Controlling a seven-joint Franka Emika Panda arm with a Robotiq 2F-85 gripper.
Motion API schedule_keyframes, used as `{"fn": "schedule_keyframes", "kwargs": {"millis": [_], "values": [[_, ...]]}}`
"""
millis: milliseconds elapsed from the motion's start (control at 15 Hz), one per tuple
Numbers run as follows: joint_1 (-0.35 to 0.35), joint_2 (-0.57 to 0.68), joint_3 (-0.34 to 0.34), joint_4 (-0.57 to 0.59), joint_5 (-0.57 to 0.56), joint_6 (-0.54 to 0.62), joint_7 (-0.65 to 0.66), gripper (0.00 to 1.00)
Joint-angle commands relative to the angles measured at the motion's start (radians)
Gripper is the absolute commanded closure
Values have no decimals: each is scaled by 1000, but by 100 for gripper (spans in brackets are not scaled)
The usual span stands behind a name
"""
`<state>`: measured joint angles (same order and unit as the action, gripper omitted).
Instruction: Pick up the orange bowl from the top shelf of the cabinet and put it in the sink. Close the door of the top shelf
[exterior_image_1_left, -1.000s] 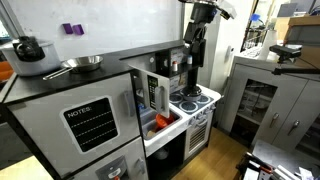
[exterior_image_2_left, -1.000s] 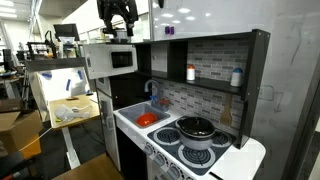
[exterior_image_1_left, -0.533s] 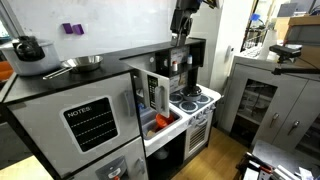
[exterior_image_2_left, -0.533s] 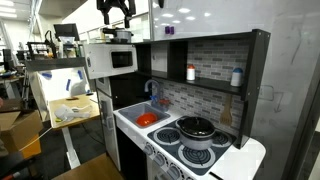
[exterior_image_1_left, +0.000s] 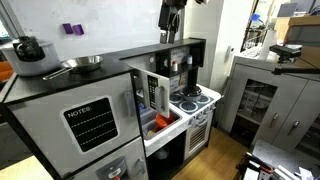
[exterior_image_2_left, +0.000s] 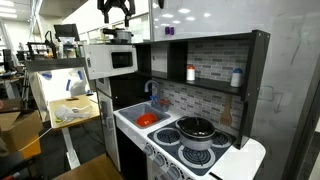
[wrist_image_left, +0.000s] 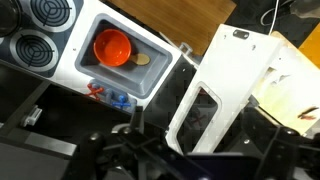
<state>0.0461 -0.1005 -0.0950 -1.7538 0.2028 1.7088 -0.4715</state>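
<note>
The orange bowl (wrist_image_left: 113, 46) — small, round, orange-red — sits in the sink (wrist_image_left: 135, 80); the pincer (exterior_image_2_left: 117, 14) hangs spread.

A pale grey pot stands near the left edge of a black top (exterior_image_1_left: 115, 60), a steel pan (exterior_image_1_left: 82, 63) just beside it. A lidded black pot (exterior_image_2_left: 197, 127) sits on the stove (exterior_image_2_left: 172, 136). Pale metal cupboards (exterior_image_1_left: 268, 100) stand apart.

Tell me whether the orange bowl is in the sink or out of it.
In. The wrist view shows the orange bowl resting upright inside the sink basin; an exterior view shows it there too.
</note>
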Motion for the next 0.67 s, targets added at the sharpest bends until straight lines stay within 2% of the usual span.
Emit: {"fn": "schedule_keyframes", "kwargs": {"millis": [0,600], "values": [[-19,2,17,4,2,-4,-2,0],[-20,2,17,8,2,-12,-3,0]]}}
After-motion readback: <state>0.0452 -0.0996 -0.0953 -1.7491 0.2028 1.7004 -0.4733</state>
